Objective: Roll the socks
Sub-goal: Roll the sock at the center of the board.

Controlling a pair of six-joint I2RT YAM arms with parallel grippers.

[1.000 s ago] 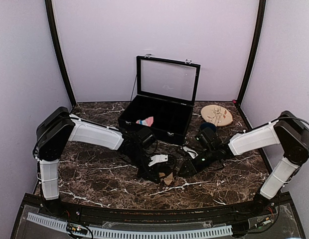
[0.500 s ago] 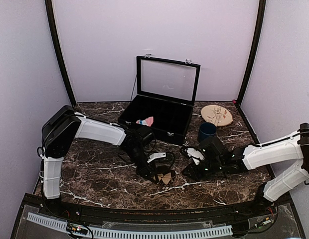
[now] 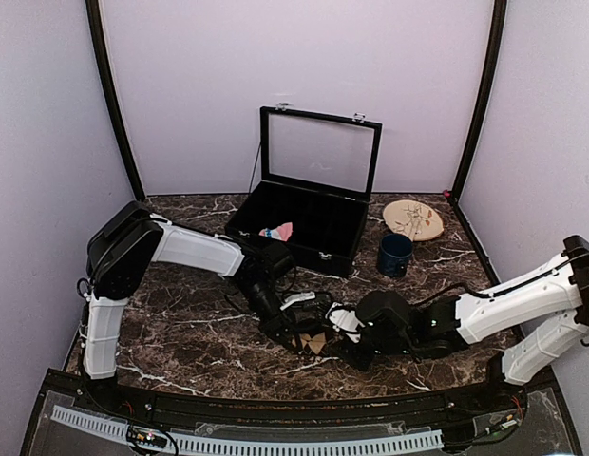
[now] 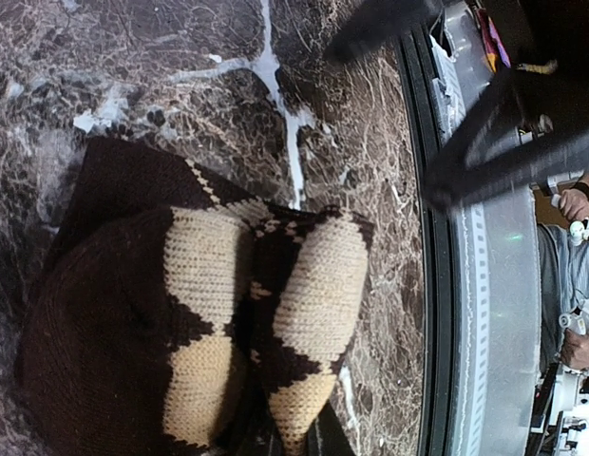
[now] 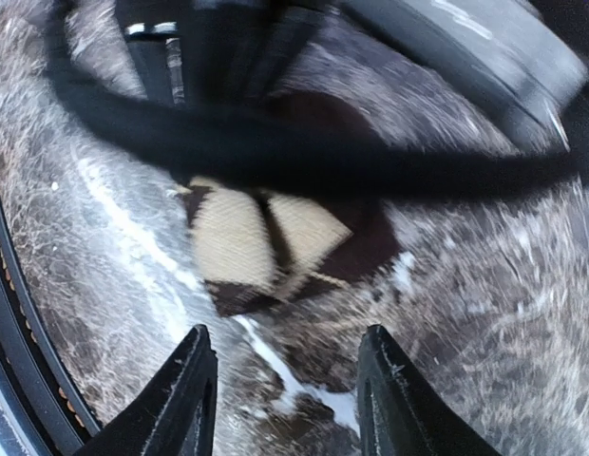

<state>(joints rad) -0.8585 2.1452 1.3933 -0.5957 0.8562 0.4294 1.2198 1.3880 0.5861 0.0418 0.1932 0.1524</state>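
Left gripper (image 3: pixel 294 328): you have it clamped tight on the brown argyle sock (image 4: pixel 209 323), low over the desk (image 3: pixel 180 337) at the near middle.
Right gripper (image 5: pixel 290 399): your jaws stand parted with only bare marble between them, holding nothing. Its fingers (image 5: pixel 192 394) point at the sock from the right, just short of it.
Brown argyle sock: you will find it bunched on the desk between the two grippers, tan diamonds showing.
Pink sock (image 3: pixel 275 231): it lies inside the open black case (image 3: pixel 294 255), farther back and well apart from the brown one.
Blue mug (image 3: pixel 394 255): it stands just right of the case.
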